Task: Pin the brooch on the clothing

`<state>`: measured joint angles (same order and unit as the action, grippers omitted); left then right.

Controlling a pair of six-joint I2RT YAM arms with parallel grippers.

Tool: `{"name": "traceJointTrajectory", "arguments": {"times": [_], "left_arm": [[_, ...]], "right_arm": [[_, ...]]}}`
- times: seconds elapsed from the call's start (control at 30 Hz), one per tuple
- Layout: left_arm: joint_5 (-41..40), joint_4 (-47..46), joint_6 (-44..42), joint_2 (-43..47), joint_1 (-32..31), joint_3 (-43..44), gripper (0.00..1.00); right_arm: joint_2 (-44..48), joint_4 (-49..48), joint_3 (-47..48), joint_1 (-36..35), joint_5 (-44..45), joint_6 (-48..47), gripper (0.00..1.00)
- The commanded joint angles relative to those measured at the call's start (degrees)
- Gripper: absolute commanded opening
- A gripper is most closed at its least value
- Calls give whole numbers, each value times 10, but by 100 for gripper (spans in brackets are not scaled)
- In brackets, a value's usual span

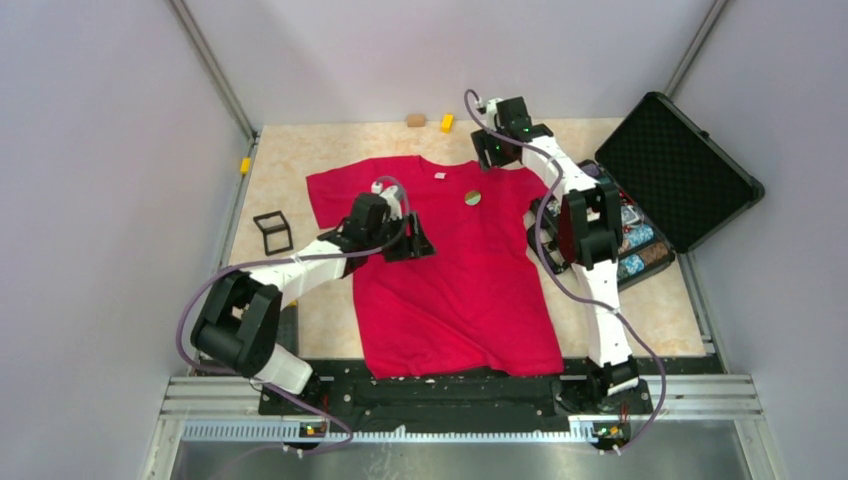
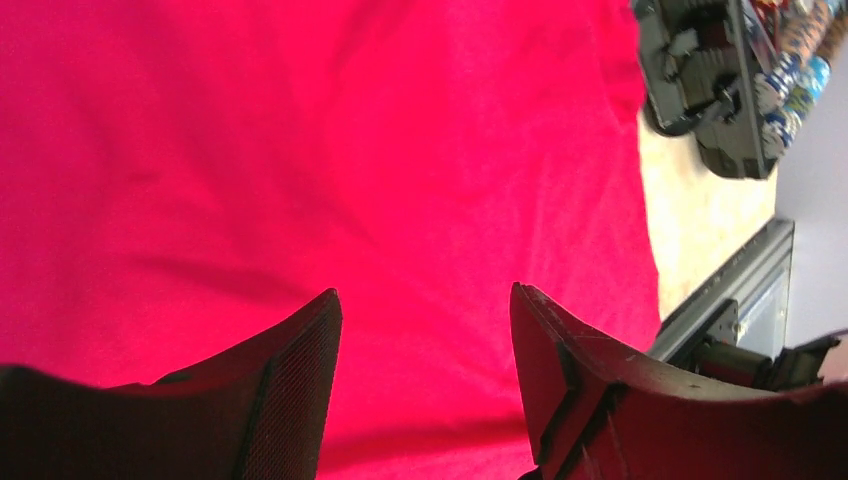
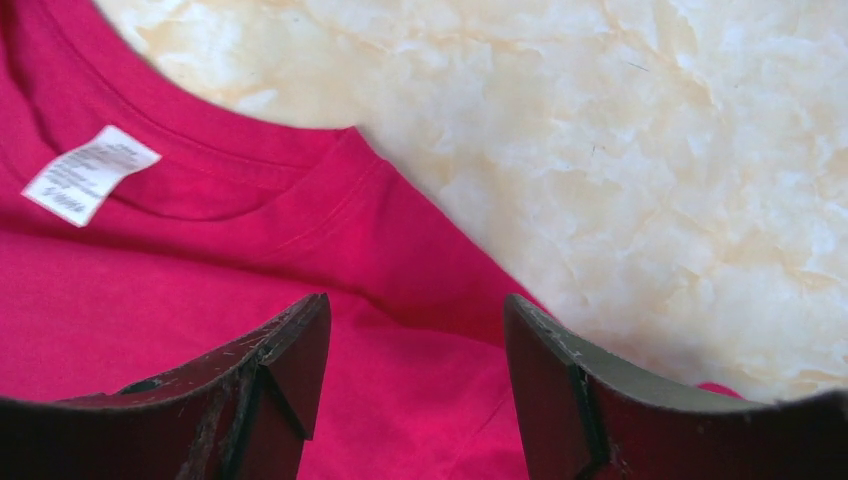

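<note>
Red fabric T-shirt (image 1: 455, 290) bears the tiny round greenish-tan brooch (image 1: 472, 197); left pincer (image 2: 425, 305) and right pincer (image 3: 415, 308) gape, released.

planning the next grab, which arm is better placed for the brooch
Probably right: the right claw, open, hangs by the collar of the shirt, nearer the brooch; the left claw, also open, sits farther down.
</note>
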<state>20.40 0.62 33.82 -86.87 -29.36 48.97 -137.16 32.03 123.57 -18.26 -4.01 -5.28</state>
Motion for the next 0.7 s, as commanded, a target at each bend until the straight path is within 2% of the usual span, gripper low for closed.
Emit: {"name": "traceJointTrajectory", "arguments": {"times": [0.0,0.13,0.47,0.67], "left_arm": [[-10,-1,9,55,34,-25,66],[-32,27,-6,70,50,-41,66],[-40,18,7,72,55,-85,66],[-40,17,8,73,58,-88,66]], "right_arm": [[-35,8,46,-1,25,-46,64],[-61,13,75,-1,21,-51,59],[-106,38,115,-1,10,-74,57],[-122,45,120,-1,6,-67,44]]}}
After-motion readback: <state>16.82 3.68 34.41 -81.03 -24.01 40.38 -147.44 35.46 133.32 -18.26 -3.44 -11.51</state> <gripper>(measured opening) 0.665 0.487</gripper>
